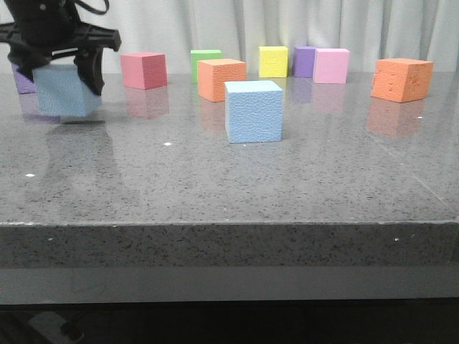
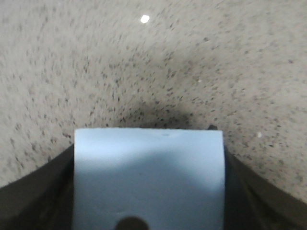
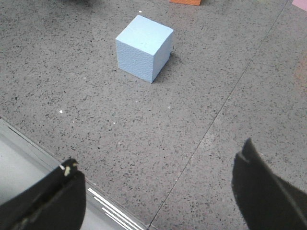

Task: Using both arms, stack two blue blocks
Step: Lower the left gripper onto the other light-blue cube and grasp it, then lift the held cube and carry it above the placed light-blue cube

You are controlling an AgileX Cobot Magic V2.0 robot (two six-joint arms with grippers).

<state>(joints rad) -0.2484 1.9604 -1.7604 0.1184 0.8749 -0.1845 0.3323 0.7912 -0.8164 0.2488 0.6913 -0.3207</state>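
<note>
Front view: the left end effector [image 1: 63,68], black and claw-shaped, pinches a pale blue foam cube [image 1: 67,89] between its fingers, the cube's underside just above the speckled grey stone bench [image 1: 215,186]. A second blue cube [image 1: 254,111], finely pebbled and sharp-edged, sits on the bench well apart from that end effector, toward the robot's right. The right end effector [image 3: 163,191] hangs spread, empty, with this cube [image 3: 144,48] ahead of its fingertips.

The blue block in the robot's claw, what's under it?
Only bare table and shadow lie under the held block; the left tool has it lifted slightly. Its underside is hidden.
</note>
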